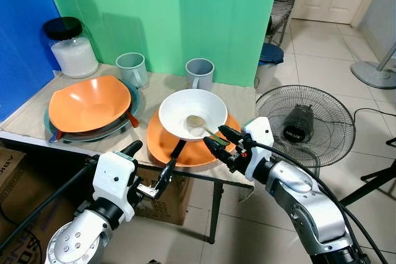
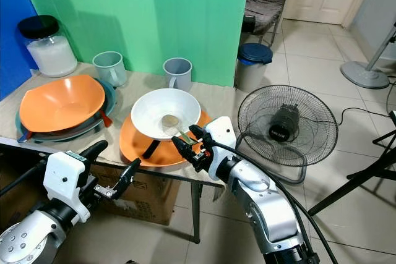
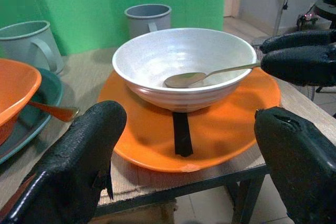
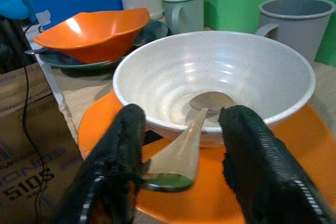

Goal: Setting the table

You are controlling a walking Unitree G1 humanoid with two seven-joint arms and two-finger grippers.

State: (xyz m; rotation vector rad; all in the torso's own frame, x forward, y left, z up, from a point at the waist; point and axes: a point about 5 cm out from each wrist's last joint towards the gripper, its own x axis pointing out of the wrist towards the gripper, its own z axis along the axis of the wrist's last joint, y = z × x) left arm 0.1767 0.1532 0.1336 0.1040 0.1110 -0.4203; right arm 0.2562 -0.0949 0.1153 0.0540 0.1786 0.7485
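Nearest the camera, the left gripper (image 1: 153, 168) hangs just out from the table (image 1: 25, 115) edge, in front of the white bowl (image 1: 193, 113), its fingers (image 3: 79, 150) spread wide apart and holding nothing. The white bowl sits on an orange plate (image 1: 162, 141) at the table's front edge, with a dark strip poking out from under the bowl toward the left gripper.

A spoon (image 4: 190, 139) lies in the white bowl, its head on the bowl's bottom and its handle leaning out over the rim toward the right gripper (image 1: 225, 141). That gripper's fingers (image 4: 257, 150) straddle the handle end, part-open — whether they actually pinch it cannot be told.

Beside the white bowl, away from the right gripper, an orange bowl (image 1: 88, 103) rests on a stack of dark plates (image 1: 130, 115). Behind the white bowl stand two grey mugs (image 1: 199, 73) and, further along, a black-lidded jar (image 1: 69, 47). A floor fan (image 1: 309, 127) lies on the tiles beyond the table's end.
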